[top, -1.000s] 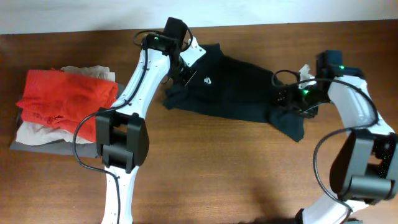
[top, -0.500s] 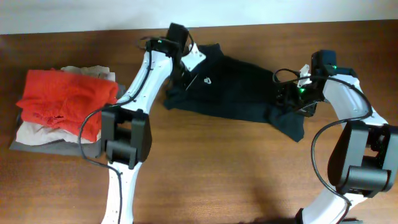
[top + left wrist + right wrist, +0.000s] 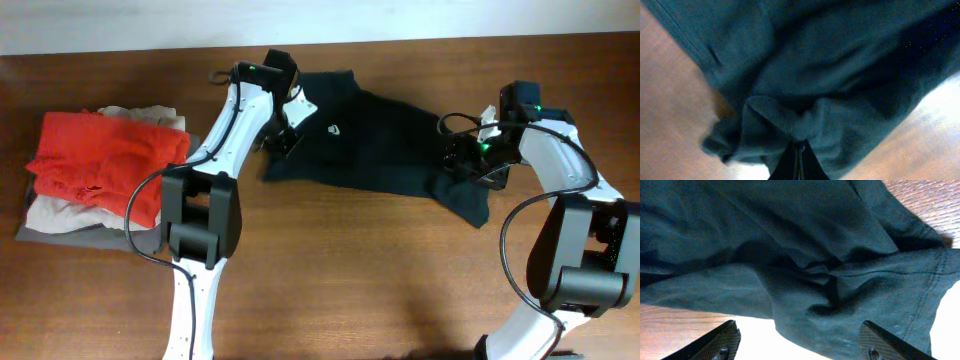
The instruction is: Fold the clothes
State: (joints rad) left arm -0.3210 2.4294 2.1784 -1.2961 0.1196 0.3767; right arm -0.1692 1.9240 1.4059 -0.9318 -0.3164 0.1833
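wood-grain brown table (image 3: 340, 280) lies under the black t-shirt (image 3: 385, 150), a soft, rumpled spread at the far middle, its small white logo (image 3: 332, 128) facing up. my left gripper (image 3: 800, 150) is pinched together on a puckered fold at its left edge. my right gripper (image 3: 799, 330) stands wide apart over the creased, hemmed right end. a red folded garment (image 3: 105, 155) tops a stack at far left.

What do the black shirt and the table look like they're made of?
The black shirt looks like soft, matte knit fabric, perhaps cotton jersey: it bunches into loose folds and shows a stitched hem in the right wrist view. The table looks like brown wood or wood-look laminate with a slight sheen: long grain streaks run across it, but which of the two is unclear.
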